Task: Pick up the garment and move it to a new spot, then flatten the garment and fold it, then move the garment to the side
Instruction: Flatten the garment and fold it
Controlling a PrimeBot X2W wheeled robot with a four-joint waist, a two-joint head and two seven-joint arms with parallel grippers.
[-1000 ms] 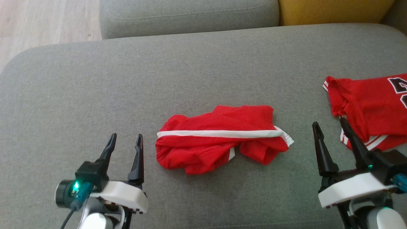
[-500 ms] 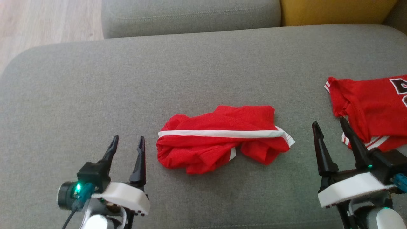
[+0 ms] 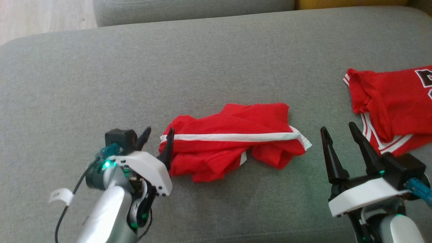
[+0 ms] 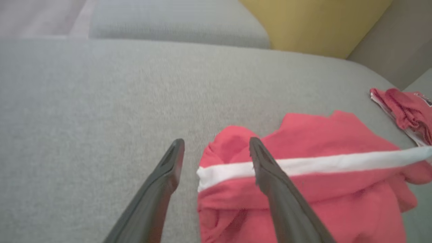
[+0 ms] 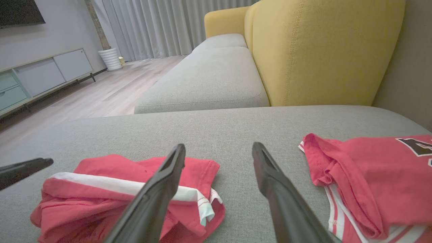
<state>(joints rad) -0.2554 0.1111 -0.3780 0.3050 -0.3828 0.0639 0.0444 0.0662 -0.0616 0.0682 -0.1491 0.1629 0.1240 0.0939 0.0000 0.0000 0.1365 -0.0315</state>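
Garment (image 3: pixel 233 145) looks light and limp, bunched at cushion (image 3: pixel 216 67) centre. Left gripper (image 3: pixel 158 133), jaws spread, sits astride its left end; I'd pinch the white stripe (image 3: pixel 233 137) there. Right gripper (image 3: pixel 338 127) spread, empty.

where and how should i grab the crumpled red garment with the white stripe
Probably the left end of the red garment, where the white stripe stops: the cloth bunches into a raised fold. Come from the left; the left gripper, fingers open, straddles that edge.

red jersey (image 3: pixel 391 98) on grey sofa (image 3: pixel 202 67), yellow backrest (image 5: pixel 320 50) behind
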